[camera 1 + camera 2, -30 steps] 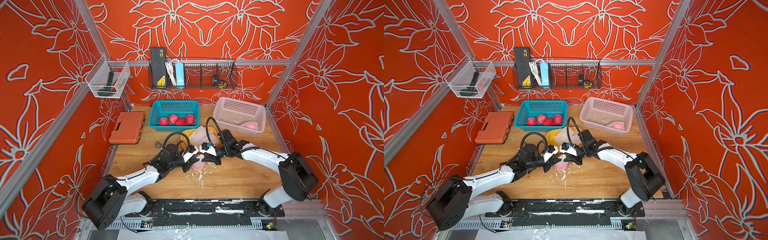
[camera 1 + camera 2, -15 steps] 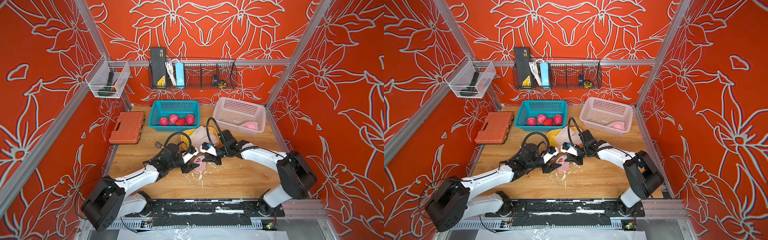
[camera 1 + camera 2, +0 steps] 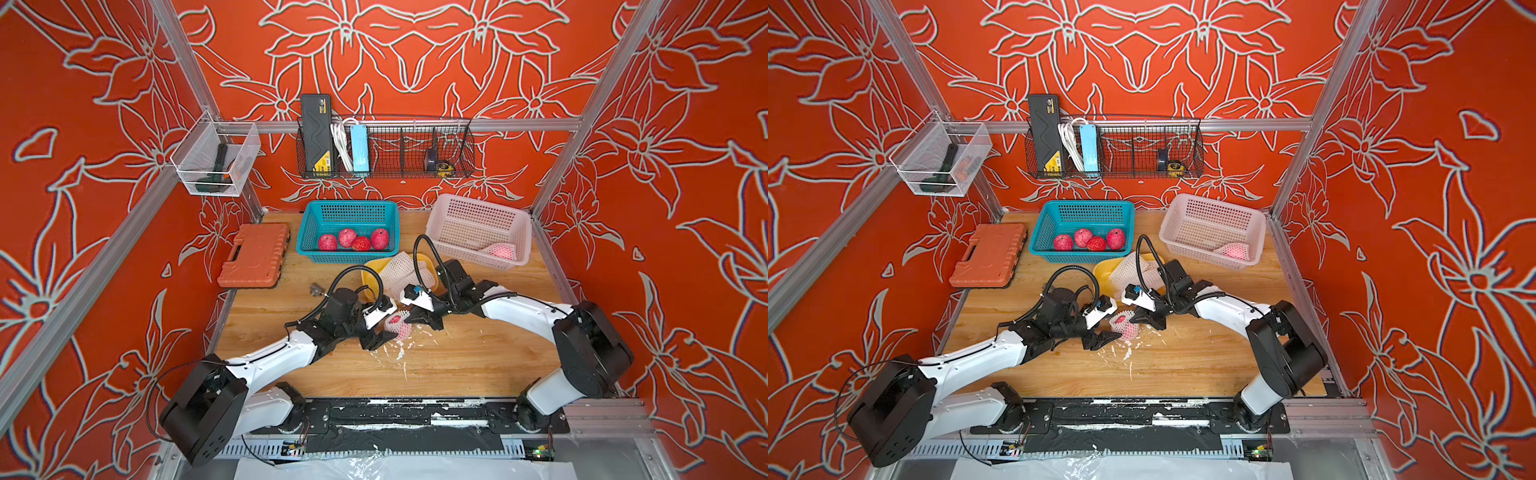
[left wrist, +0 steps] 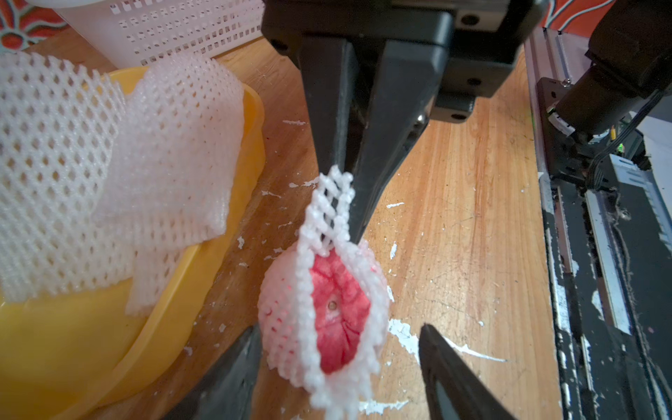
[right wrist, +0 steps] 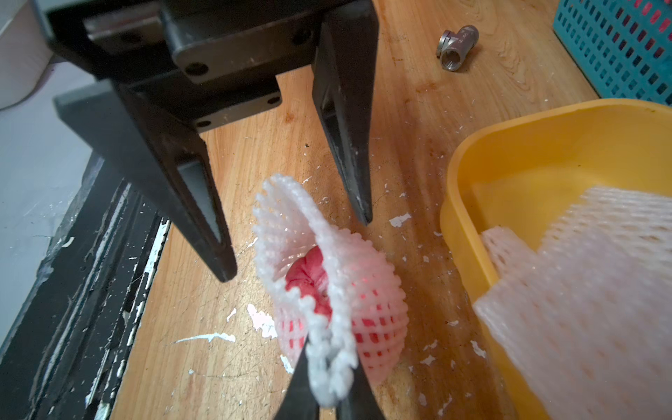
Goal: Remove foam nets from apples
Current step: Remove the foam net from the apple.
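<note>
Middle of the table (image 3: 457, 365), a touch toward the front edge, and here's the action: one apple (image 4: 338, 316) sits on the wood, its foam net (image 4: 287, 291) gaping open at one end so the red skin shows through. The right gripper (image 5: 329, 382) is clamped tight on a flap of that net's rim, jaws pressed together with the mesh drawn up into a peak. The left gripper (image 4: 338, 329) stands wide, one finger on each side of the fruit and very close to it. Whether either finger touches the mesh, I cannot tell.

Just behind the apple sits a yellow tub (image 4: 72, 345) with empty nets (image 4: 109, 163) heaped in it and draped over its rim. At the back edge, a teal basket (image 3: 309, 232) holds four bare apples (image 3: 347, 237). In the back right corner, a pale pink basket (image 3: 525, 237) holds one wrapped apple (image 3: 503, 251). White foam crumbs (image 3: 401, 353) litter the wood around the grippers.
</note>
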